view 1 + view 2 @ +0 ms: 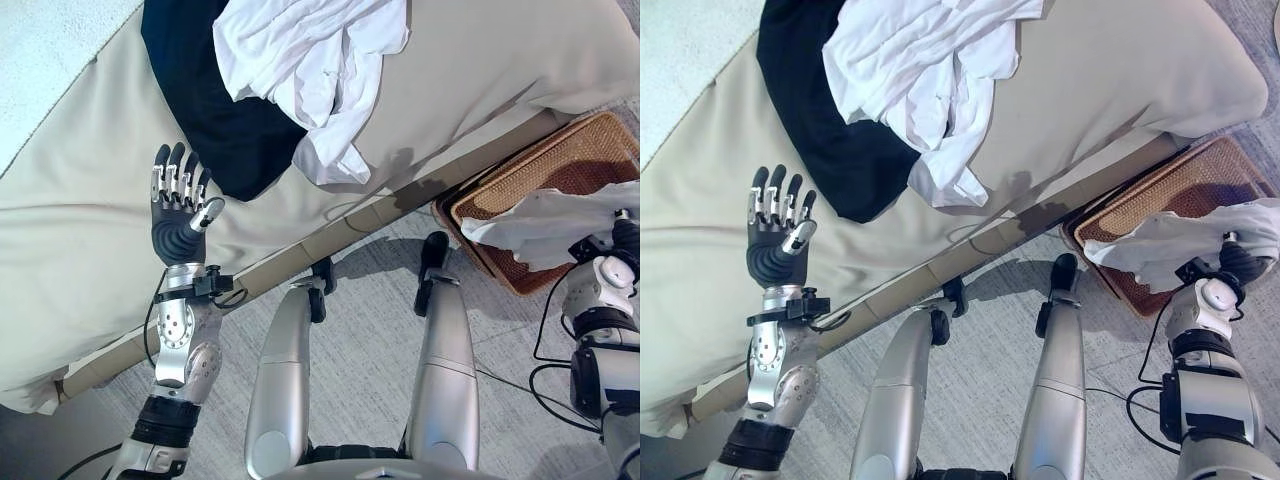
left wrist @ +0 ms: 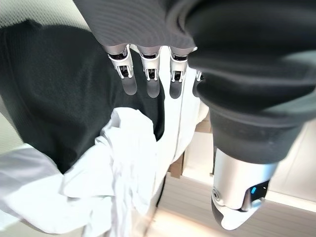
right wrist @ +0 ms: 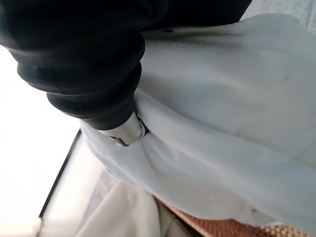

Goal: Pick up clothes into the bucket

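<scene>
A black garment [image 1: 225, 120] lies on the beige bed, with a crumpled white garment [image 1: 310, 60] partly on top of it. My left hand [image 1: 178, 225] is raised over the sheet just short of the black garment, open with straight fingers [image 2: 148, 79] and holding nothing. On the floor at the right stands a brown wicker basket [image 1: 580, 160]. A second white garment [image 1: 550, 225] hangs over its near rim. My right hand [image 1: 625, 240] is shut on that white cloth [image 3: 222, 98], which bunches where the thumb goes into it.
The bed's beige sheet [image 1: 90, 220] covers the left and upper area, and its wooden side rail [image 1: 330, 240] runs diagonally between me and the mattress. Grey carpet [image 1: 370, 340] lies around my legs.
</scene>
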{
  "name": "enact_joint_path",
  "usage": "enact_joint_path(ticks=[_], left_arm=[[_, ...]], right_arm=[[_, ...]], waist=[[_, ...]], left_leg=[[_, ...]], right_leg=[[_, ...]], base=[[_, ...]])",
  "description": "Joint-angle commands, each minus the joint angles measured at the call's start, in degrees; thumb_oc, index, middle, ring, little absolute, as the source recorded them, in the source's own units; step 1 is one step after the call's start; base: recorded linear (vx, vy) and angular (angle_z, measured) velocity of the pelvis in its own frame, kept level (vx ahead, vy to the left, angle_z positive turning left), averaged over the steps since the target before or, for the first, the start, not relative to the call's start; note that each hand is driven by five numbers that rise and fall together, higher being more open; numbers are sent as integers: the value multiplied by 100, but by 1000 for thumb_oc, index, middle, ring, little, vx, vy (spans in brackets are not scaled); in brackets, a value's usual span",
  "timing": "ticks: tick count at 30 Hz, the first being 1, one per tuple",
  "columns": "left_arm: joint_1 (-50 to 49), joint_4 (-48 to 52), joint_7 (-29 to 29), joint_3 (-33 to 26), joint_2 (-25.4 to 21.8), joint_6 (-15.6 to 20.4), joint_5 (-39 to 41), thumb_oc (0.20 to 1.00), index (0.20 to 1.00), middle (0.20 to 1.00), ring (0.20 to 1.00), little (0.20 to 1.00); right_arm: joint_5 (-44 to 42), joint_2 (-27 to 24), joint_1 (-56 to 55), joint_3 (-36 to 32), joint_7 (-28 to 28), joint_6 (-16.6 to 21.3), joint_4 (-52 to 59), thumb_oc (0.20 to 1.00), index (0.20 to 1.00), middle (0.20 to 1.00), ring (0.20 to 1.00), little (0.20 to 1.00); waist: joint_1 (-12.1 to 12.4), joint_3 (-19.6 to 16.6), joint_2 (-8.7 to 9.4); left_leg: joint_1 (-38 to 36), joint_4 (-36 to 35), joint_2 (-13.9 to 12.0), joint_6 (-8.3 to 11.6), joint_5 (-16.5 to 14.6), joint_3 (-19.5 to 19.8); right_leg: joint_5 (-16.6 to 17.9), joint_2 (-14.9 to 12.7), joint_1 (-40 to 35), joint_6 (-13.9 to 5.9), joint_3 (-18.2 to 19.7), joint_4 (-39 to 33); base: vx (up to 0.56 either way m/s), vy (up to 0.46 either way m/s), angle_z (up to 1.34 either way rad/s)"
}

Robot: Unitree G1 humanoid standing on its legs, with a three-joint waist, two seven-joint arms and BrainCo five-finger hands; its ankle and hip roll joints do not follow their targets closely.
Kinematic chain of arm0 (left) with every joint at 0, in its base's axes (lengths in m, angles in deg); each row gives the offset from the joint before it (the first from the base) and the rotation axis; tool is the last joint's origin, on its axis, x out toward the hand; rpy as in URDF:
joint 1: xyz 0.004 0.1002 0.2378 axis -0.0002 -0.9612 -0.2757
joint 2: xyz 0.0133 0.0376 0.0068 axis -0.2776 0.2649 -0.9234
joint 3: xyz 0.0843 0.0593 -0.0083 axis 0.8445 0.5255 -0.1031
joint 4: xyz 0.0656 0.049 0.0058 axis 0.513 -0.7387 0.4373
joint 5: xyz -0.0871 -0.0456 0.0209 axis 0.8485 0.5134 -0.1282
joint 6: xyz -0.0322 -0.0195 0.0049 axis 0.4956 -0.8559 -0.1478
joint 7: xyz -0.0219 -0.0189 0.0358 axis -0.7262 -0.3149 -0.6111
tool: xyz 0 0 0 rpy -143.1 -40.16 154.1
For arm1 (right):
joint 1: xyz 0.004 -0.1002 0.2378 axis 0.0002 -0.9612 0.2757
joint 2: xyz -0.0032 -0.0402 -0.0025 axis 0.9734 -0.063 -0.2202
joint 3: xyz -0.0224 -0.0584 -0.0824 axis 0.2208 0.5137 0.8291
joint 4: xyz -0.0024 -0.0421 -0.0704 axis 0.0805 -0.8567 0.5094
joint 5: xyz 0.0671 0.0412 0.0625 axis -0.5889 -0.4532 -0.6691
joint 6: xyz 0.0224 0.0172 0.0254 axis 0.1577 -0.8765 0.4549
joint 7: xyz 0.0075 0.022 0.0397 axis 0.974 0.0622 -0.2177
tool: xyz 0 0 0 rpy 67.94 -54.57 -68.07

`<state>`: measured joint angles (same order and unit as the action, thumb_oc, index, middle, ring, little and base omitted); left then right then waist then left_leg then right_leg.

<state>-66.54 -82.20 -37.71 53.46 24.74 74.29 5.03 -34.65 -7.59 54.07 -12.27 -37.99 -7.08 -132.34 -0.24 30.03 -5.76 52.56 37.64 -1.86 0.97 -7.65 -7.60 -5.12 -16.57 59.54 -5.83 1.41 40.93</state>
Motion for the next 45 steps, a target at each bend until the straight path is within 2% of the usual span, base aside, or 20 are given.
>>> enact_joint_path(ticks=[1,2,5,8,14,24,25,26,27,28,33,38,44,45], left_arm=[[-171,492,-15,-38,17,466,182,1000,1000,1000,1000,1000],[-170,492,-12,-42,20,468,181,1000,1000,1000,1000,1000],[-140,502,-3,13,5,452,211,1000,1000,1000,1000,1000],[-159,540,-5,-19,-2,439,233,1000,1000,1000,1000,1000],[-245,576,26,-78,-49,448,244,1000,1000,1000,1000,1000],[-198,573,109,-168,-78,407,200,1000,1000,1000,1000,1000],[-192,605,132,-179,-81,401,173,1000,1000,1000,1000,1000],[-189,629,144,-177,-78,394,163,1000,1000,1000,1000,1000],[-180,616,156,-181,-76,394,158,1000,1000,1000,1000,1000],[-179,617,165,-179,-64,393,159,1000,1000,1000,1000,1000],[-140,600,200,-165,-32,388,168,1000,1000,1000,1000,1000],[-13,486,200,-115,-5,394,174,1000,1000,1000,1000,1000],[92,235,59,-177,-1,367,266,1000,1000,1000,1000,1000],[85,183,40,-199,15,350,273,1000,1000,1000,1000,1000]], right_arm=[[-84,-422,-16,270,175,320,-200,200,200,200,200,200],[-81,-424,0,281,177,318,-209,200,200,200,200,200],[275,-363,188,728,9,-15,-497,200,200,200,200,200],[394,-339,227,854,-38,-105,-551,200,200,200,200,200],[1825,-451,371,1665,-41,-521,-804,200,200,200,200,200],[2112,-420,616,1709,27,-892,-1491,200,200,200,200,200],[2111,-415,634,1697,51,-910,-1521,244,244,244,244,244],[2085,-402,659,1659,78,-926,-1580,391,391,391,391,391],[2065,-409,688,1631,105,-948,-1641,893,893,893,893,893],[2021,-416,726,1601,144,-955,-1672,1000,1000,1000,1000,1000],[1759,-366,729,1377,286,-905,-1715,1000,1000,1000,1000,1000],[1230,-262,651,1103,218,-808,-1733,1000,1000,1000,1000,1000],[1242,-297,560,1241,-198,-1004,-1928,1000,1000,1000,1000,1000],[1263,-307,520,1232,-232,-1032,-1947,1000,1000,1000,1000,1000]], waist=[[-22,-384,-249],[-25,-387,-248],[21,-345,-275],[28,-354,-275],[63,-414,-244],[120,-553,-217],[121,-564,-215],[117,-576,-217],[120,-590,-217],[128,-602,-220],[128,-645,-218],[114,-735,-152],[125,-940,12],[114,-947,49]], left_leg=[[374,546,39,38,-577,8],[387,557,37,38,-582,5],[531,704,27,25,-600,-19],[580,751,35,18,-610,-24],[699,807,50,9,-579,-26],[751,778,68,-12,-560,-18],[753,772,70,-12,-558,-16],[755,769,71,-12,-558,-21],[754,766,67,-12,-559,-23],[750,756,63,-14,-559,-28],[670,653,35,-23,-535,-23],[317,136,-5,-6,-393,-7],[-429,-949,-76,93,-30,80],[-455,-1090,-55,55,184,53]], right_leg=[[-162,-42,165,-94,-21,289],[-165,-40,179,-94,-16,299],[-197,-44,357,-58,28,487],[-214,-41,441,-47,56,561],[-189,-68,558,-38,74,610],[-212,-58,635,-11,50,634],[-211,-59,636,-13,51,626],[-210,-62,640,-16,51,627],[-214,-63,642,-16,52,628],[-216,-62,641,-13,50,626],[-201,-67,561,-29,9,525],[-85,-62,221,-84,-131,92],[323,-17,-571,-200,-429,-1008],[540,-30,-635,-157,-495,-1203]], base=[[0,0,0],[0,0,0],[0,0,0],[0,0,0],[0,0,0],[0,0,0],[0,0,0],[0,0,0],[0,0,0],[0,0,0],[0,0,0],[-2,-5,-1],[-20,-55,0],[-79,-52,-1]])
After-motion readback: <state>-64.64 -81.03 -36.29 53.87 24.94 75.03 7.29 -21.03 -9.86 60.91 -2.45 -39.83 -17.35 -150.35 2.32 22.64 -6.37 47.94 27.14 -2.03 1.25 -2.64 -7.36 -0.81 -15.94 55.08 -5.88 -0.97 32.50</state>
